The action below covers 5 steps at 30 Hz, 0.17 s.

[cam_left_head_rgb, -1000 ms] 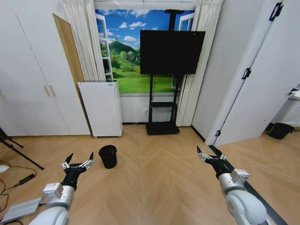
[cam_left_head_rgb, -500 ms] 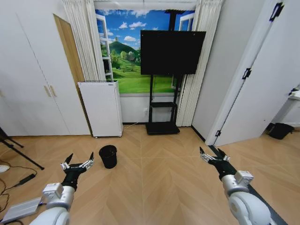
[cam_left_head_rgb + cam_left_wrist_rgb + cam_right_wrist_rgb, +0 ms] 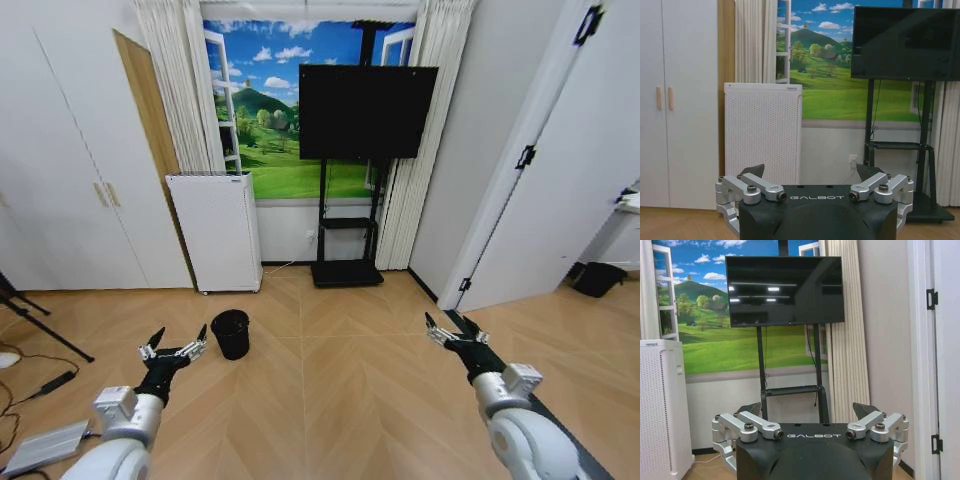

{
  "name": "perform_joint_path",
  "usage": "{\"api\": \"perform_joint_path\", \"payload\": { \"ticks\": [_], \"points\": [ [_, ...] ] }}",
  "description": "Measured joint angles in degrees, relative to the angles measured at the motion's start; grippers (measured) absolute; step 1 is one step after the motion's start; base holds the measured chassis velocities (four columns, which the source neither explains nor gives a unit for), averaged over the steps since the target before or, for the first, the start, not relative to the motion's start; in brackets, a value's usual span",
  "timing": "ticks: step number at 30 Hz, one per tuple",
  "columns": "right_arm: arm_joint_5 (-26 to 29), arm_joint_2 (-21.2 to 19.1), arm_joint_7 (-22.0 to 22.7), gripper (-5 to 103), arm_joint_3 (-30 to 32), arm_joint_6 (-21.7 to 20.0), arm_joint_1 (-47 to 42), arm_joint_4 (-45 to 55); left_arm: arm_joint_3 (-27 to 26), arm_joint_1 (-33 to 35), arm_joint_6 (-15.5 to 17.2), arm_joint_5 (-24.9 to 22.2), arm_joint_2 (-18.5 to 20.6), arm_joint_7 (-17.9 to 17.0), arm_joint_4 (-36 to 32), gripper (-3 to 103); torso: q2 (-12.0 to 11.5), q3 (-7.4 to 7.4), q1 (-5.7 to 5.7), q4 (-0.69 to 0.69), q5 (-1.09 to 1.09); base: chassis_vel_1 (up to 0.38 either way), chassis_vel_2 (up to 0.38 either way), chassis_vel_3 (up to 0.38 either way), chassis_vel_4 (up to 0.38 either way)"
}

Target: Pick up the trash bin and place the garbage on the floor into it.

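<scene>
I have the trash bin (image 3: 231, 333) standing upright on the floor (image 3: 340, 400) at about eleven o'clock from me, out in the open on the wood. It sits just in front of the white perforated appliance (image 3: 215, 232), which stands against the wall beside the curtain.

My left gripper (image 3: 174, 349) hangs above the floor at about ten o'clock, near the bin and a little to its left, not touching it. Its fingers are spread wide with nothing between them. In the left wrist view the same gripper (image 3: 814, 176) faces the white appliance (image 3: 763, 134), fingers parted.

My right gripper (image 3: 452, 333) is held out at about two o'clock, well apart from the bin, over the floor near the white door (image 3: 555, 170). Its fingers are spread apart too, and empty. The right wrist view has that gripper (image 3: 809, 412) pointing at the black television (image 3: 785, 291) on its stand, fingers spread.

The television (image 3: 367, 98) stands at twelve o'clock, before the landscape mural (image 3: 265, 110).
</scene>
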Motion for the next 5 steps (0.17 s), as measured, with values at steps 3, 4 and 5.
{"api": "perform_joint_path", "payload": {
  "ticks": [3,4,5],
  "points": [
    [0.8,0.0,-1.5,100,0.4,0.9,0.0,-0.1,0.0,-0.1,0.0,-0.6,0.3,0.7,0.1,100,0.0,0.00,0.00,0.00,0.00,0.000,0.000,0.000,0.000],
    [0.8,0.0,-1.5,100,0.4,0.9,0.0,-0.1,0.0,-0.1,0.0,-0.6,0.3,0.7,0.1,100,0.0,0.00,0.00,0.00,0.00,0.000,0.000,0.000,0.000],
    [1.1,-0.1,-3.9,100,0.9,2.0,-0.2,-0.6,0.0,-0.1,0.0,-1.0,0.5,1.3,0.1,100,0.0,0.00,0.00,0.00,0.00,0.000,0.000,0.000,0.000]
  ]
}}
